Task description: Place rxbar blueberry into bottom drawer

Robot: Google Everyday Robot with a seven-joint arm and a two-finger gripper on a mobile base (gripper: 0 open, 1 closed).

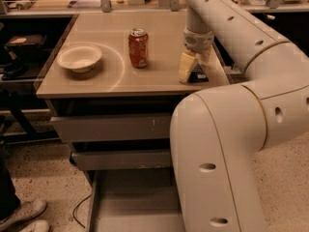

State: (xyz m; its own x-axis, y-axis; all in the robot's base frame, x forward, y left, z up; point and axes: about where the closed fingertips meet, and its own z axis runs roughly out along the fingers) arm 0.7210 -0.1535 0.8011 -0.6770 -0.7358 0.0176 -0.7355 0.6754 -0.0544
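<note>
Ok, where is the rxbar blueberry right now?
In the camera view the rxbar blueberry lies near the front right corner of the countertop, right of the soda can, with the gripper down at it.

Tan cabinet top [159, 25] carries three things. White bowl [79, 58] on the left. Orange-red soda can [138, 48] upright near the middle. Dark snack bar [198, 76] flat by the right edge, with the gripper [193, 69] low over it.
</note>
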